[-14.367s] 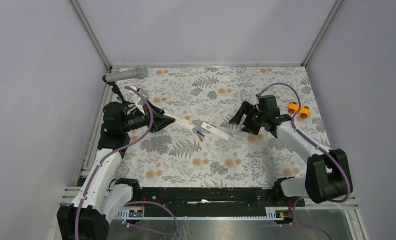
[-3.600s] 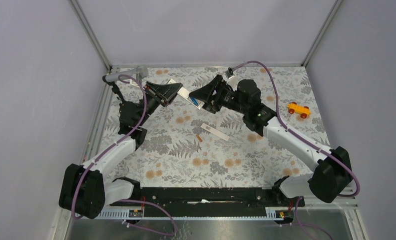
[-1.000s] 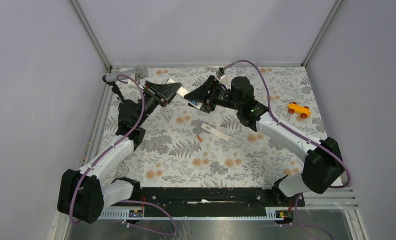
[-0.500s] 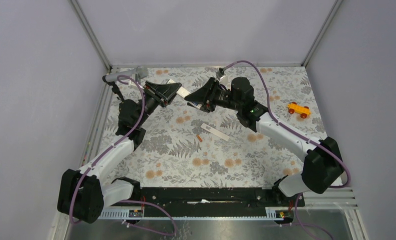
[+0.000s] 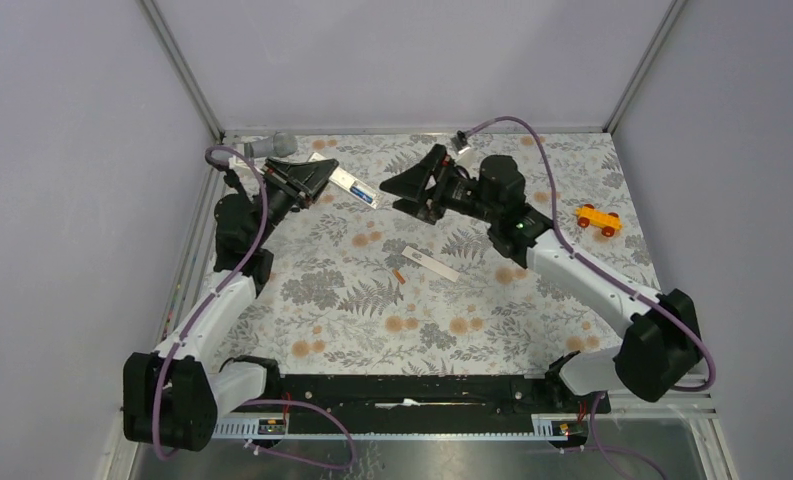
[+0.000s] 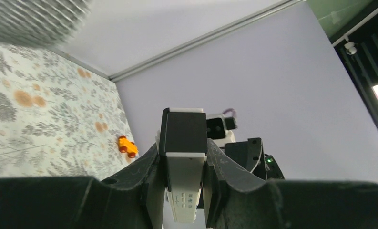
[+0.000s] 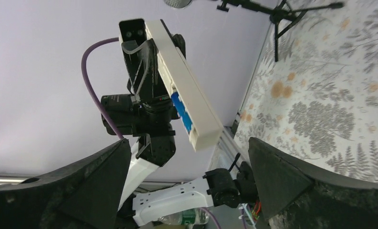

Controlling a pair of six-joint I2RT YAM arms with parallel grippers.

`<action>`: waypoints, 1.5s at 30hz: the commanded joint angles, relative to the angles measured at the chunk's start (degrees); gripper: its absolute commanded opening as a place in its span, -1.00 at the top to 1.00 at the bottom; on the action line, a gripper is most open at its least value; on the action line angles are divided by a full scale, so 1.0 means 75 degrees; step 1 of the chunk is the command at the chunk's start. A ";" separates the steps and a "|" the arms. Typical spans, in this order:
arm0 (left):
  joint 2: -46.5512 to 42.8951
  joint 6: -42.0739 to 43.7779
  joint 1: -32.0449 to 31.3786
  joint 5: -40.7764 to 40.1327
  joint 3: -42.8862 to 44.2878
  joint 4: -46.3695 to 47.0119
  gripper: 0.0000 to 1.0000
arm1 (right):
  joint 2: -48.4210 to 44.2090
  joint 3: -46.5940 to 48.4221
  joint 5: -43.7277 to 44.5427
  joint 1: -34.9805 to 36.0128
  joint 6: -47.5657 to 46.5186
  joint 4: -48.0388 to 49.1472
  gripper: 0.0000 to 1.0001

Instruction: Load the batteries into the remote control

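My left gripper (image 5: 312,178) is shut on the white remote control (image 5: 355,187) and holds it raised above the back left of the table. In the left wrist view the remote (image 6: 187,186) sits clamped between my fingers. My right gripper (image 5: 390,196) is open and empty, just right of the remote's free end and apart from it. In the right wrist view (image 7: 188,143) the remote (image 7: 187,100) shows a blue battery (image 7: 181,112) in its slot. A small orange battery (image 5: 399,275) and the white cover (image 5: 432,263) lie on the table.
A grey microphone (image 5: 270,147) on a black tripod stands at the back left corner, close behind my left gripper. An orange toy car (image 5: 597,219) sits at the right. The table has a floral cloth and walls on three sides.
My right gripper has drawn back to the right, away from the remote's end. My left arm has swung left with the remote still in its grip.
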 commanded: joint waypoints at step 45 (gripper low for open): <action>-0.1527 0.5086 0.1005 0.0407 0.0684 -0.6046 1.00 | 0.4814 0.2698 0.4765 0.2031 -0.6109 -0.6646 0.15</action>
